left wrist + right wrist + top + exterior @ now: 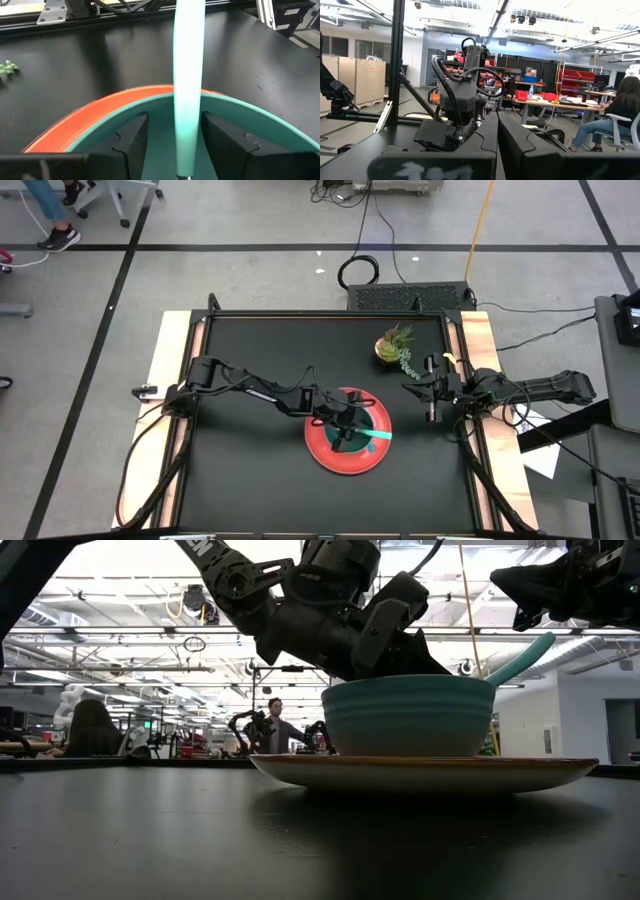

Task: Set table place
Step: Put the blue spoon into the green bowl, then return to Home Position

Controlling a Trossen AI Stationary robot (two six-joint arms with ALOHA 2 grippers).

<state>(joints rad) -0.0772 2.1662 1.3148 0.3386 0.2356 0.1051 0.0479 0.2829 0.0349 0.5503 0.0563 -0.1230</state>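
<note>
A teal bowl (pixel 410 715) stands on a round red plate (pixel 348 458) on the black table (pixel 250 470), right of its middle. A utensil's teal handle (pixel 189 75) sticks up out of the bowl and leans on its rim (pixel 260 117); its head is hidden inside. My left gripper (pixel 175 145) reaches slanting down into the bowl from the table's left, open, with one finger on each side of the handle. My right gripper (pixel 432 392) waits shut above the table's right edge. My left gripper stands around the handle's lower part (pixel 188 150). One finger (pixel 132 142) is plainly apart from it. The other finger (pixel 217 137) is close beside it, and I cannot tell whether it touches. The handle leans tilted on the bowl's rim.
A small potted green plant (pixel 395 348) stands at the far right of the table, near my right gripper. Light wooden strips (pixel 172 380) run along the table's left and right sides. People sit in the room beyond the table.
</note>
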